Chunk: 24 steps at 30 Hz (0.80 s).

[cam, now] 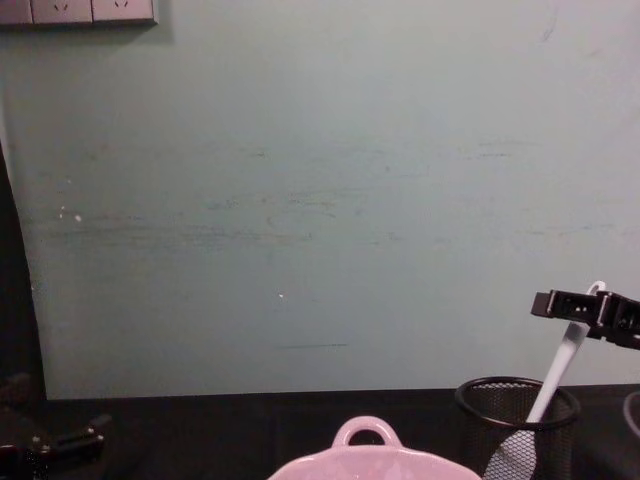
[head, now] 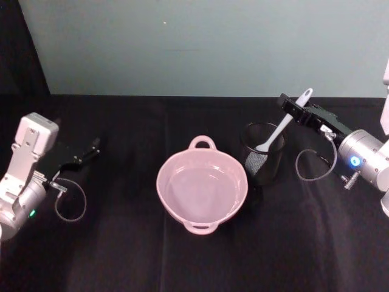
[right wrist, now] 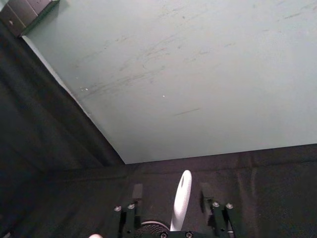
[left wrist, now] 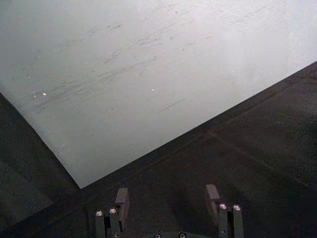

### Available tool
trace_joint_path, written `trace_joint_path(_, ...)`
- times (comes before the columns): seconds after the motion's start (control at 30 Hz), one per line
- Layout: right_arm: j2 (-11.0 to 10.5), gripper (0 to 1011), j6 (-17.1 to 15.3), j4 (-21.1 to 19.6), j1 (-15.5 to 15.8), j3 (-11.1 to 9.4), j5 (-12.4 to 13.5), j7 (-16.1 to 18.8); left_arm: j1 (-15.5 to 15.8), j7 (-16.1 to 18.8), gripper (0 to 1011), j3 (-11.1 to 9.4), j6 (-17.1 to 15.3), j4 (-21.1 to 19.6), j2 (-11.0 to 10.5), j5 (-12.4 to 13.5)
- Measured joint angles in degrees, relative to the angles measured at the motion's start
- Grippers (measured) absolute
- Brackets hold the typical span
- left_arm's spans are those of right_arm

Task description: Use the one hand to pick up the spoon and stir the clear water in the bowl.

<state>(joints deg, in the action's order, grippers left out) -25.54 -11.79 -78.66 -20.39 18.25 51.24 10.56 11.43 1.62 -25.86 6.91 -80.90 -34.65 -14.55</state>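
Head view: right gripper point(head: 293, 107), fingers point(right wrist: 137, 191) apart, flanks spoon point(head: 279, 131); left gripper point(head: 91, 148) parked.

A pale grey-green wall point(cam: 320, 200) stands behind the bench point(head: 121, 255), its paint marked with faint scuffs, streaks and a few small white specks. A black cloth point(head: 91, 267) covers the bench up to the foot of the wall. Mauve-grey socket plates point(cam: 90, 10) sit high on the wall's left. A black drape point(head: 18, 48) hangs at the wall's left edge.
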Motion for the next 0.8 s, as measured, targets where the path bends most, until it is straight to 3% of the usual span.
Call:
trace_joint_path(0.57,-0.1,189,-0.1,0.0,0.0,0.0,0.1,0.0,0.0,0.0,1011,0.0,0.0,0.0,0.0,0.0)
trace_joint_path(0.7,-0.1,117,-0.1,0.0,0.0,0.0,0.1,0.0,0.0,0.0,1011,0.0,0.0,0.0,0.0,0.0)
trace_joint_path(0.8,-0.1,117,-0.1,0.0,0.0,0.0,0.1,0.0,0.0,0.0,1011,0.0,0.0,0.0,0.0,0.0)
